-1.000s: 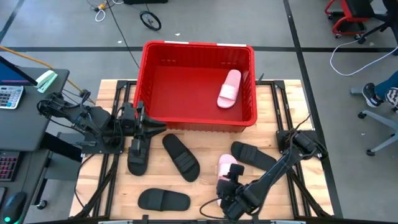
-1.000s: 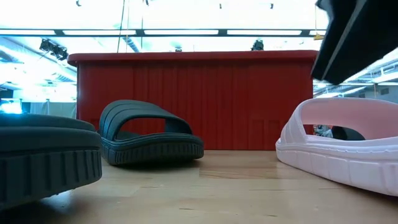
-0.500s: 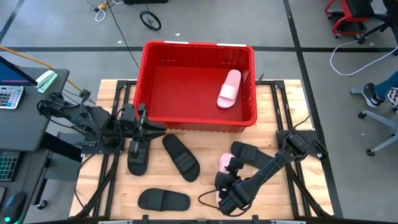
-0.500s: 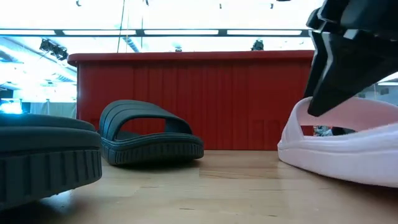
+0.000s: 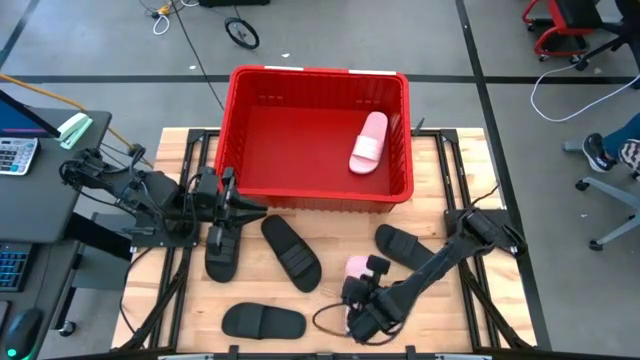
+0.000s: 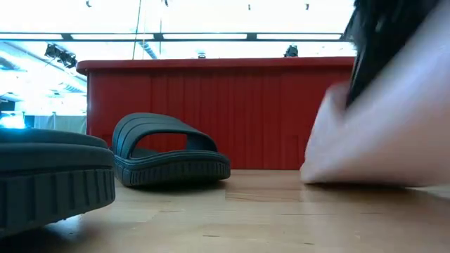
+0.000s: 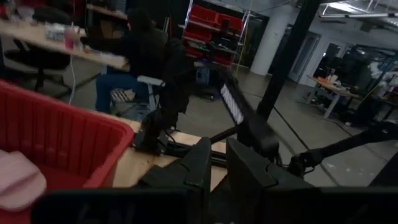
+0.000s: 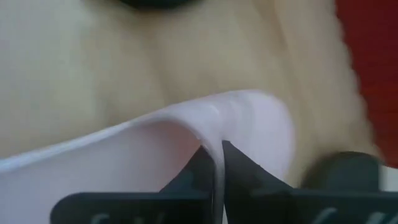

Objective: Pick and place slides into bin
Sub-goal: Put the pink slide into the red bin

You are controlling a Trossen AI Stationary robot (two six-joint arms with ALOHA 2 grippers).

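A pale pink slide (image 5: 355,266) lies near the table's front, and my right gripper (image 5: 358,292) is shut on it. In the low view this slide (image 6: 380,133) is a large blur at the right. A second pink slide (image 5: 368,142) lies inside the red bin (image 5: 236,120). Several black slides lie on the table: one (image 5: 220,250) below my left gripper (image 5: 252,206), one (image 5: 291,252) at the middle, one (image 5: 262,320) at the front, one (image 5: 405,245) at the right. My left gripper hovers shut beside the bin's near left corner and holds nothing. My right gripper pinches the pink slide's strap at its edge (image 8: 217,134), one finger (image 8: 200,167) on the strap's inner side and one on its outer side. The fingers slant down from the table's near right. The blur hides whether the sole is off the table.
The bin stands at the table's far middle, its near wall (image 6: 225,112) behind the slides in the low view. Metal arm frames (image 5: 180,240) run along both sides of the table. A desk with a keyboard (image 5: 15,155) stands at the left. A person sits beyond the table (image 7: 134,56).
My right gripper has moved toward the table's left and far edges onto the pink slide's strap and has shut on it. The pink slide has shifted a little leftward and has tipped, filling more of the low view.
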